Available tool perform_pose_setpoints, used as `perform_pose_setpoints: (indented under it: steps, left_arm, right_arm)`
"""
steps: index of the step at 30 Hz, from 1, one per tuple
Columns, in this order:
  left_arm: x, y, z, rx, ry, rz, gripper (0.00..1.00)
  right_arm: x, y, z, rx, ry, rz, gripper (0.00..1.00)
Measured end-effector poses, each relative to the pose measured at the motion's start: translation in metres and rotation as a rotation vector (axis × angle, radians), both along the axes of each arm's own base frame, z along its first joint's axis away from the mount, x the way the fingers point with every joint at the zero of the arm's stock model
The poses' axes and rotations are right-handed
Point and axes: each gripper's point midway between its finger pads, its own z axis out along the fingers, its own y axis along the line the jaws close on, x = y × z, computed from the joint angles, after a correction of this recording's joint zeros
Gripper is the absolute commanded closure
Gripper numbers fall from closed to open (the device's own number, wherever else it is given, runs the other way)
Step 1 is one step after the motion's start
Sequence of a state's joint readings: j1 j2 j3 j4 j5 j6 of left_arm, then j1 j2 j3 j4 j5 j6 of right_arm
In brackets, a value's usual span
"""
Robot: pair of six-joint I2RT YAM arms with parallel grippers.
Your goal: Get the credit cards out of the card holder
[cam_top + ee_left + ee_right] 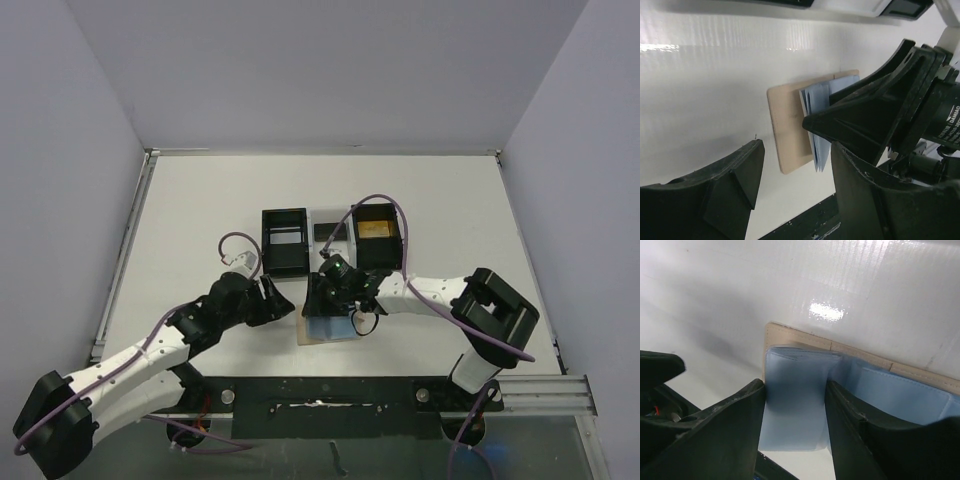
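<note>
The card holder (322, 330) lies open on the white table near the front edge, its tan cover (787, 127) flat and its blue-grey panels (816, 107) fanned upward. My right gripper (338, 302) stands over it, and its two fingers press the side edges of a raised blue-grey panel (795, 405). The right gripper (795, 387) is part open around that panel. No credit cards can be made out apart from the panels. My left gripper (284, 304) hovers just left of the holder, open (796, 150) with nothing between its fingers.
A black three-compartment tray (284, 215) stands behind the holder, its right compartment (376, 232) showing an orange-brown inside. The black front rail (330, 395) runs just below the holder. The right arm's finger (865, 115) crowds the left wrist view.
</note>
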State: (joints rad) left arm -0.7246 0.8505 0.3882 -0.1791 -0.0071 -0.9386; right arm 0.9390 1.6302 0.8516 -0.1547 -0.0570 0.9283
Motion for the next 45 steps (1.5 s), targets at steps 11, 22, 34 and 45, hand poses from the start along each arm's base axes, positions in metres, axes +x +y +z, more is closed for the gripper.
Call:
perform_pose_setpoints:
  steps: [11,22,34,45]
  left_arm:
    - [-0.023,-0.027,-0.033,-0.063,0.126,-0.162,0.60]
    - [-0.030,-0.045,-0.041,-0.123,0.168,-0.244,0.66]
    - [-0.030,-0.046,-0.047,-0.122,0.177,-0.247,0.73]
    - [-0.032,-0.043,-0.059,-0.084,0.206,-0.243,0.73]
  right_arm:
    - [0.000,0.001,0.000,0.049,0.019,-0.019,0.50]
    - [0.001,0.000,0.002,0.109,0.028,-0.034,0.51]
    - [0.001,0.000,0.003,0.135,0.036,-0.033,0.55]
    - [0.000,-0.006,0.006,0.167,0.038,-0.056,0.55]
